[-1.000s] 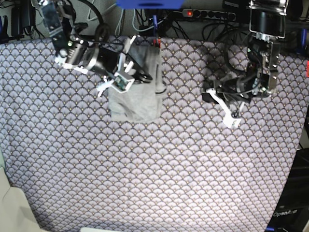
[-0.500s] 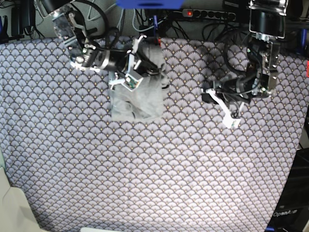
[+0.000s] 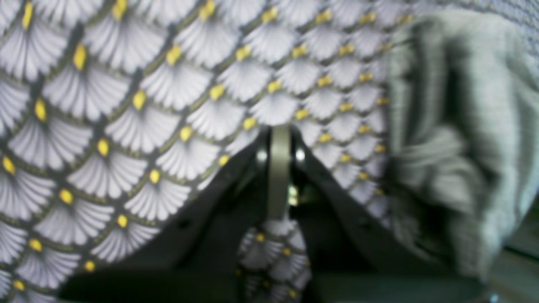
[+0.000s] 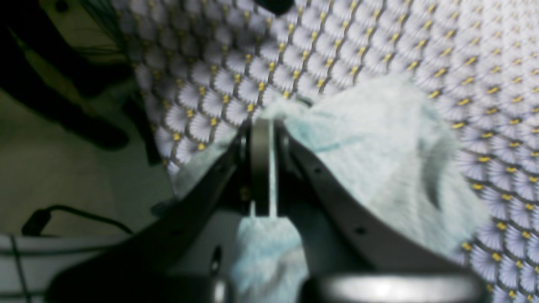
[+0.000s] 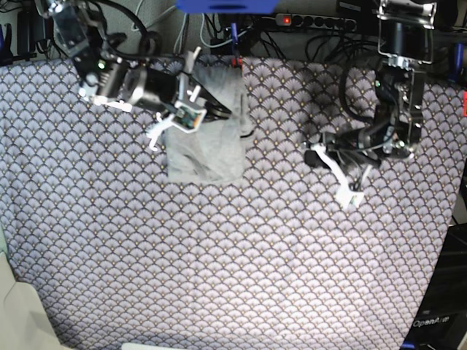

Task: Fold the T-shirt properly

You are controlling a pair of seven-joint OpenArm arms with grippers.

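The right gripper (image 4: 262, 126) is seen closed, its dark jaws brought together at the tips with pale grey knit showing beyond them and between the jaw arms; the blur leaves it unclear whether a fold of the T-shirt is pinched, or how near the cloth the tips are. Seen from the base view, this gripper (image 5: 211, 109) is held over the shirt's upper part, presumably so that an edge can be drawn over for another fold. The shirt itself is found near the far edge of the table, already gathered into a narrow upright rectangle, its lower edge fairly straight, its upper right side puckered into soft ridges. Soft, limp heather-grey knit is shown, with a darker seam line in the right wrist view.

The left gripper (image 3: 278, 139) is closed on nothing, moving well apart from the shirt over bare tablecloth (image 5: 233, 255), evidently kept clear of the work. In its own view only a rumpled grey edge (image 3: 454, 139) is caught at the right. The cloth is a flat print of purple-white fan scales with yellow dots
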